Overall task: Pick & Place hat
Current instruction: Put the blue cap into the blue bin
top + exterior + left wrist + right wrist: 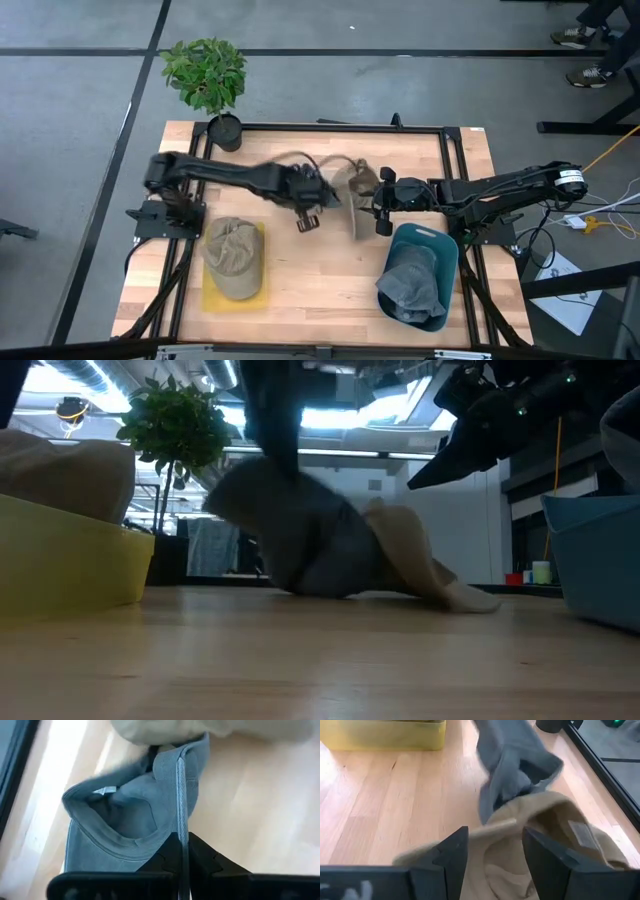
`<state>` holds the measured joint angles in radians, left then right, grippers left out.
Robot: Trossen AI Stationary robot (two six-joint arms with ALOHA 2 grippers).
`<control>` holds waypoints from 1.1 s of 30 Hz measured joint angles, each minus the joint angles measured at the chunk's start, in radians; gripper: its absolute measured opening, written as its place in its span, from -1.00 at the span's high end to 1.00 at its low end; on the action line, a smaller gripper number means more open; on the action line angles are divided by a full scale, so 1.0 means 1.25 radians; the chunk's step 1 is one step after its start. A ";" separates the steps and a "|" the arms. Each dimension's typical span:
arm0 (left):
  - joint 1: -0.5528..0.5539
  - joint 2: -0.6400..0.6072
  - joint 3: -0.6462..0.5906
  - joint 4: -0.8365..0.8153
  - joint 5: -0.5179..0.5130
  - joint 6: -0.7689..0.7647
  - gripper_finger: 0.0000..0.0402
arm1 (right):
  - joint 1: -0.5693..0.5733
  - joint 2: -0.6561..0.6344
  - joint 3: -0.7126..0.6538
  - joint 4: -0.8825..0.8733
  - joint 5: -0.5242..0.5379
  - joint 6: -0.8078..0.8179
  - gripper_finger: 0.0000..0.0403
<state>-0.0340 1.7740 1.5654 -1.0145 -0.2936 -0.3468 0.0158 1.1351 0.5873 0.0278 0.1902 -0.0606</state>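
Overhead, left gripper (318, 203) and right gripper (378, 196) meet mid-table, nearer the far edge. Left wrist: fingers clamped on grey hat (135, 810) brim. Right wrist: fingers part open, empty, above tan hat (545, 835).

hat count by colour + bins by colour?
Tan hats: 2 — one in the yellow bin, one loose mid-table
Grey hats: 2 — one in the blue bin, one pinched by the left gripper
Yellow bin: 1
Blue bin: 1
Total: 4 hats, 2 bins
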 joint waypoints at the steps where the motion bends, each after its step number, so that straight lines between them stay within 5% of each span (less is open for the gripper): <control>1: 0.007 -0.028 0.000 0.001 0.014 0.001 0.96 | 0.000 0.000 0.000 0.002 0.000 0.000 0.08; 9: 0.075 -0.225 0.000 0.028 0.152 -0.014 0.96 | 0.000 0.000 0.000 0.036 -0.012 -0.008 0.08; 17: 0.149 -0.285 0.001 0.042 0.311 -0.048 0.96 | 0.000 0.000 0.000 0.243 -0.069 -0.082 0.08; 27: 0.158 -0.285 0.001 0.204 0.338 -0.029 0.95 | 0.000 0.002 0.000 0.350 0.029 -0.108 0.08; 33: 0.178 -0.284 0.001 0.192 0.286 -0.028 0.95 | 0.008 0.002 0.000 0.395 -0.029 -0.126 0.08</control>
<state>0.1886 1.4185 1.5661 -0.7751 0.0633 -0.3818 0.0264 1.1378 0.5873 0.5212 0.1541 -0.2184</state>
